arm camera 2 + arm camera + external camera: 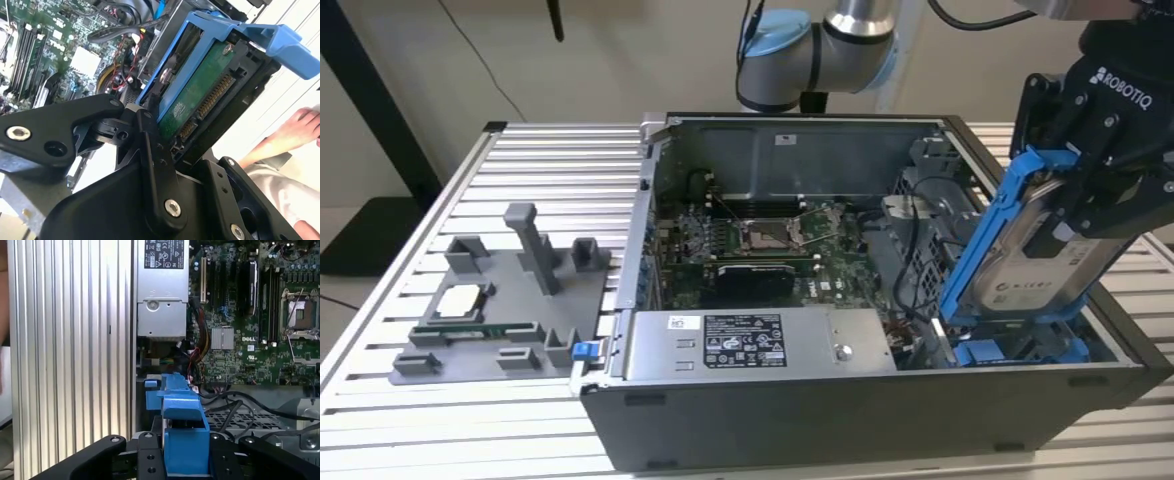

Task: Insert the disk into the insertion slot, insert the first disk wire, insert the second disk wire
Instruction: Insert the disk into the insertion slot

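My gripper (1067,205) is shut on the disk (1027,285), a grey drive with a white label in a blue caddy. The disk hangs steeply tilted over the case's front corner at the exterior view's right. Its lower end reaches down to the insertion slot (1014,352), a bay with blue rails. In the second wrist view the disk's green circuit board (200,95) and connector face the camera between the black fingers (150,145). The caddy's blue end (182,430) sits between the fingers in the first wrist view. Black cables (921,230) lie beside the bay; which are the disk wires I cannot tell.
The open computer case (854,410) stands on a slatted aluminium table (534,180). Inside are the motherboard (761,240) and a grey labelled power-supply box (747,345). A grey fixture tray (507,300) with small parts lies at the exterior view's left. A person's hand (295,130) rests nearby.
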Motion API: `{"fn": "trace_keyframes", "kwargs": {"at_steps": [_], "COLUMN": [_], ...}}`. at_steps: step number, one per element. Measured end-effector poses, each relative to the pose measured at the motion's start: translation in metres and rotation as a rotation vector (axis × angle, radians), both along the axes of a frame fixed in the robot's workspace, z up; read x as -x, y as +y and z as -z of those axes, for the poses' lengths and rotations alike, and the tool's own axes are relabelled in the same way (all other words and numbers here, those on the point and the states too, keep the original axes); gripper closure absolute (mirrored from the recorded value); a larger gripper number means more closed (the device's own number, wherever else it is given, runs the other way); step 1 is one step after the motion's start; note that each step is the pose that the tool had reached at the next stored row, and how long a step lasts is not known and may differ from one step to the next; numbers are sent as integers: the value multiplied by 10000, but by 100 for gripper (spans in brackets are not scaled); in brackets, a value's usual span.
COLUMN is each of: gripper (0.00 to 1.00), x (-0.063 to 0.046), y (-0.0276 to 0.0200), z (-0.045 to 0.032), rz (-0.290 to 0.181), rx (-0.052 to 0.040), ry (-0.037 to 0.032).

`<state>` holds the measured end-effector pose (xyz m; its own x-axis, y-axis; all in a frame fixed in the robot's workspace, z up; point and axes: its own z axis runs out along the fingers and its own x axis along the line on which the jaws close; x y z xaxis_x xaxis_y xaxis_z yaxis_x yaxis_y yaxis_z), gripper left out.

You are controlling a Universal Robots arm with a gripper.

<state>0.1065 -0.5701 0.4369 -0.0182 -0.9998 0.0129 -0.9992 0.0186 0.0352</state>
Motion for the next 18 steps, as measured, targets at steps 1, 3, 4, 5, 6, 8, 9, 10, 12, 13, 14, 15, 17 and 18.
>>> {"fn": "trace_keyframes", "kwargs": {"at_steps": [1, 3, 4, 5, 6, 8, 9, 10, 12, 13, 14, 15, 17, 18], "gripper": [100, 100, 100, 100, 100, 100, 100, 100, 100, 100, 100, 100, 100, 100], "x": [-6, -20, -27, -34, -42, -59, -69, -78, -91, -97, -101, -103, -109, -112], "y": [0, -2, -4, -6, -7, -10, -12, -13, -15, -15, -15, -15, -15, -15], "z": [9, 31, 42, 53, 64, 87, 98, 111, 136, 149, 164, 178, 206, 220], "rz": [0, 0, 0, 0, 0, 0, 0, -1, 0, 0, 0, 0, 0, 0], "rx": [-5, -15, -19, -26, -33, -47, -54, -64, -84, -96, -108, -117, -150, -176], "ry": [0, 0, -1, 0, 0, 0, 0, 0, 0, 0, 0, 0, 0, 0]}}
